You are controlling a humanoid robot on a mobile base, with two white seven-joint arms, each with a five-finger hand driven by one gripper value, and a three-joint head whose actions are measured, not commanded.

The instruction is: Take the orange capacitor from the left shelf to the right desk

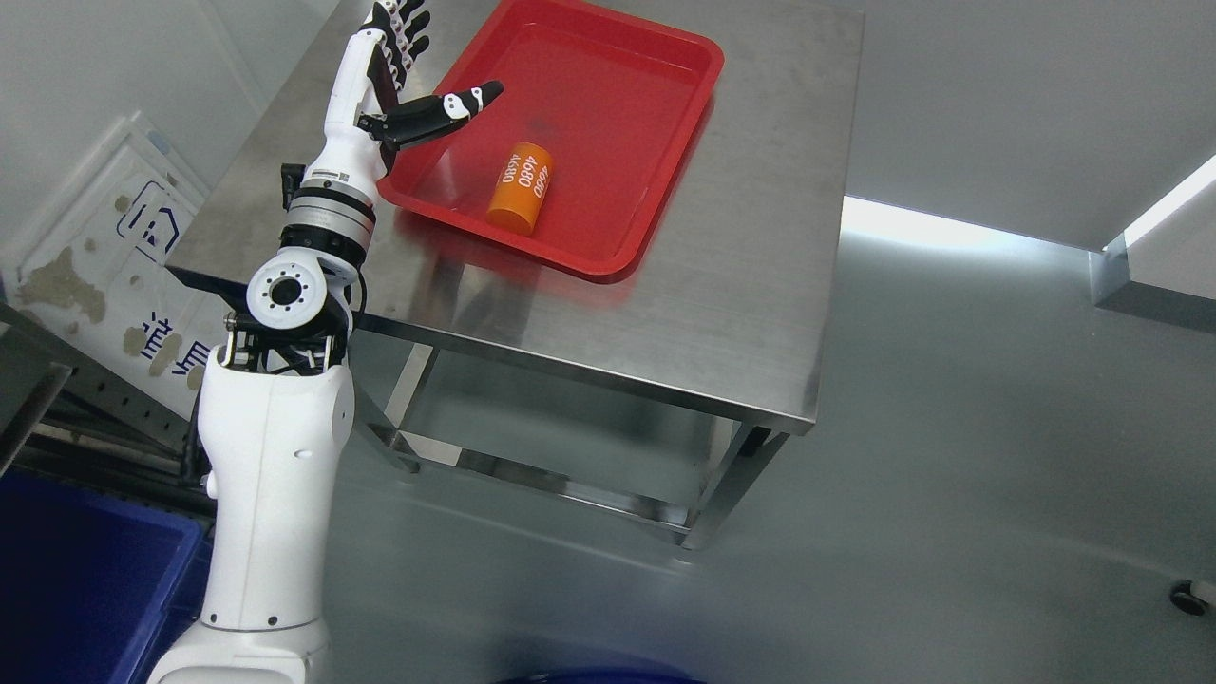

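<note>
An orange capacitor (521, 187) with white print lies on its side in the red tray (655, 133) on the steel table (722, 304). My left hand (418, 66) hovers above the tray's left rim, up and to the left of the capacitor. Its fingers are spread, the thumb (456, 104) points toward the tray's middle, and it holds nothing. The white left arm (275, 475) rises from the bottom left corner. No right arm shows.
A blue bin (76, 589) sits at the lower left beside a metal shelf frame (38, 380). A white sign (114, 275) leans behind the arm. Grey floor lies to the right of the table, with a caster (1189, 597) at the far right.
</note>
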